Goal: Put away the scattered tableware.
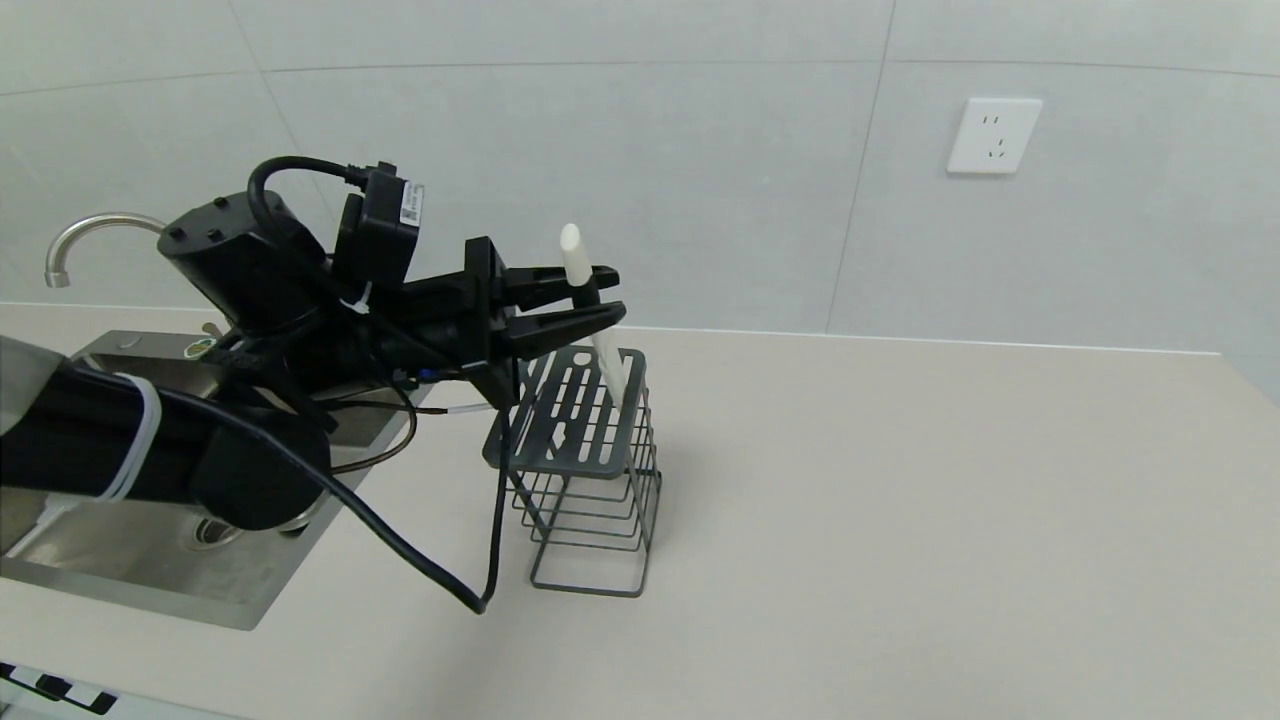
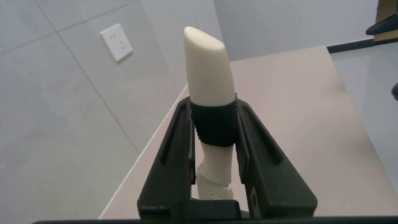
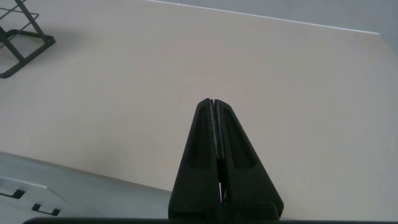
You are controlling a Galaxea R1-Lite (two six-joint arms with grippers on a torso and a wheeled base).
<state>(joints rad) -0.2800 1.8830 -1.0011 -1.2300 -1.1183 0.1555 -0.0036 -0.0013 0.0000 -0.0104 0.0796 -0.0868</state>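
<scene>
Left gripper (image 1: 612,293) clamps the white utensil (image 1: 572,250) mid-handle, upright, lower end at the wire rack (image 1: 590,480); right gripper (image 3: 213,104) pinched together, empty, above the counter (image 3: 298,74).

Rack (image 1: 590,470) on the counter (image 1: 900,520), just right of the sink (image 1: 130,570).
A utensil (image 1: 572,250) in the left pincer (image 1: 612,293) reaches down to the rack's top; a socket (image 1: 993,136) sits on the wall behind.

The left arm (image 1: 250,470) is matte black with round joints, a screw-studded cap (image 1: 215,225), looping black cables (image 1: 400,545) and white ties (image 1: 143,430); the left gripper (image 1: 608,297) and right gripper (image 3: 213,106) are black and tapered.
</scene>
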